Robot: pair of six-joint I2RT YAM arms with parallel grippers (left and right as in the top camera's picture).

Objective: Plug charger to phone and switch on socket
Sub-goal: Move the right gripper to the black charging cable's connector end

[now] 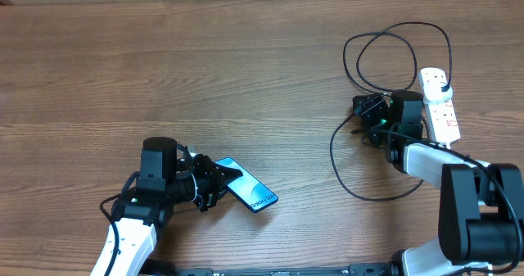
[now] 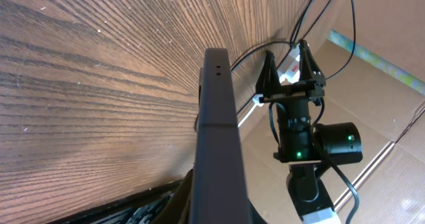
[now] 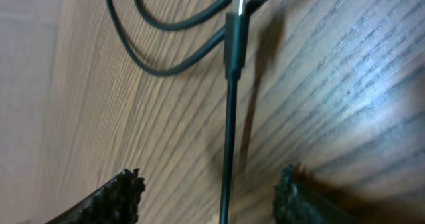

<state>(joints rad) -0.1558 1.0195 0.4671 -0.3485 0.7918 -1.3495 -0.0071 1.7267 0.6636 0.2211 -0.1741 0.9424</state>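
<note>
The phone [image 1: 250,190] shows its teal-blue screen in the overhead view, at the lower left of the table. My left gripper [image 1: 218,181] is shut on its near end. In the left wrist view the phone [image 2: 216,117] appears as a dark slab running up the middle and hiding the jaws. The charger cable [image 1: 348,182] loops across the right side, and its black plug [image 1: 441,84] sits in the white socket strip [image 1: 442,112]. My right gripper [image 1: 368,112] is open and low over the cable. In the right wrist view its fingers [image 3: 212,184] straddle the cable, with the connector tip [image 3: 236,34] just ahead.
The wooden table [image 1: 205,79] fills the overhead view. More cable loops [image 1: 393,51] lie behind the right gripper. The right arm [image 2: 299,124] shows in the left wrist view, with a beige tiled floor beyond the table edge.
</note>
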